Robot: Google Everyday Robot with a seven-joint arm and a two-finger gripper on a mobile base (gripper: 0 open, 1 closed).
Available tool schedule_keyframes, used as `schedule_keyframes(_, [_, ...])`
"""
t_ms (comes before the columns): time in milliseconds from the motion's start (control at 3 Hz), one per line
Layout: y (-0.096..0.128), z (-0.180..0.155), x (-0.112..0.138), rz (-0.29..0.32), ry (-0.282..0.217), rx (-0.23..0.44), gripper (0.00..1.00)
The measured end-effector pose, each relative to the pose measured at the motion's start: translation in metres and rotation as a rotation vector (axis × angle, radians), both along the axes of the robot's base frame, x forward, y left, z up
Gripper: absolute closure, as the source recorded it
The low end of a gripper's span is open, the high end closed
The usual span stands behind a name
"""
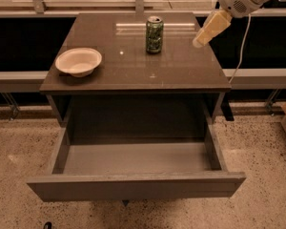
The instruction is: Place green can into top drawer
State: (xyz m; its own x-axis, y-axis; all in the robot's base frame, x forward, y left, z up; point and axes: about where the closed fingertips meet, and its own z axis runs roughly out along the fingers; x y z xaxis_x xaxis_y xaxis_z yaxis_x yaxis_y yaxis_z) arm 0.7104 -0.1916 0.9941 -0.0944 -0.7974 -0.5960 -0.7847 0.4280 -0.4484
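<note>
The green can (154, 34) stands upright on the brown desk (133, 75), toward the back edge, with its silver top and pull tab facing up. To the left of the can and a little nearer the front sits a shallow cream bowl (78, 61), close to the desk's left edge; its inside shows only plain cream surface.

To the right of the can, above the desk's right rear corner, hangs the tool (199, 43). It is a pale wedge slanting down and leftward toward the can, well apart from it. It has hold of nothing, and how far open it is cannot be told. The white arm (238, 1) carrying it comes in from the upper right.

In front of and below the can, the top drawer (133, 187) is pulled far out from under the desk, its grey floor and sides bare to view.
</note>
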Motion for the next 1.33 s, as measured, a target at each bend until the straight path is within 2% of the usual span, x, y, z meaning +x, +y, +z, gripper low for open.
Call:
schedule_keyframes(333, [0.022, -0.016, 0.013, 0.028, 0.007, 0.130, 0.00])
schedule_keyframes(667, [0.047, -0.040, 0.019, 0.041, -0.013, 0.347, 0.00])
schedule_keyframes(1000, [0.079, -0.058, 0.031, 0.036, -0.054, 0.501, 0.00])
schedule_keyframes(1333, [0.097, -0.060, 0.066, -0.028, -0.167, 0.618, 0.00])
